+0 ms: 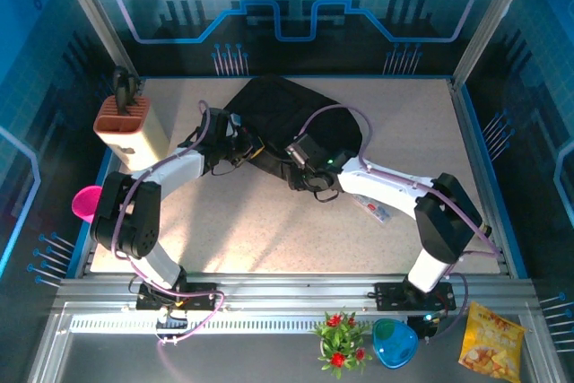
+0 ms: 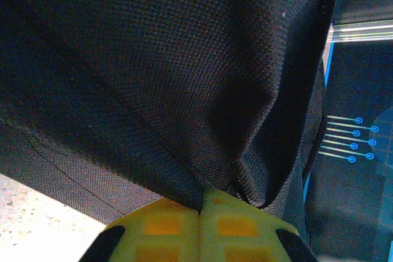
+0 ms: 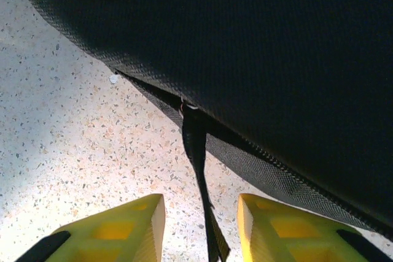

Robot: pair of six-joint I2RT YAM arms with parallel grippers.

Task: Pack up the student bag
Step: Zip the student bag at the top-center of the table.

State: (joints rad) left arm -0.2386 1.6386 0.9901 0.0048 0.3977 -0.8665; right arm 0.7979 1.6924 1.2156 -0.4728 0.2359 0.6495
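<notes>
student bag (image 1: 296,109): slumped at the far middle of the counter (image 1: 269,239), between the 2 arms
left gripper (image 2: 201,200): pinched tight on a fold of the bag's fabric
right gripper (image 3: 199,199): partly apart at the bag's near edge, straddling a black zip strap (image 3: 195,145)
far left: orange-topped holder (image 1: 130,127)
under right arm: flat packet (image 1: 377,211)
near ledge: potted plant (image 1: 339,340), blue bowl (image 1: 393,343), snack bag (image 1: 491,340)

The arms hide the near edge of the large black fabric backpack (image 1: 278,105), and a flat printed packet (image 1: 378,212) half under the right arm is too small to identify. A thin black strap (image 3: 195,145) runs off the right wrist view's bottom edge.
</notes>
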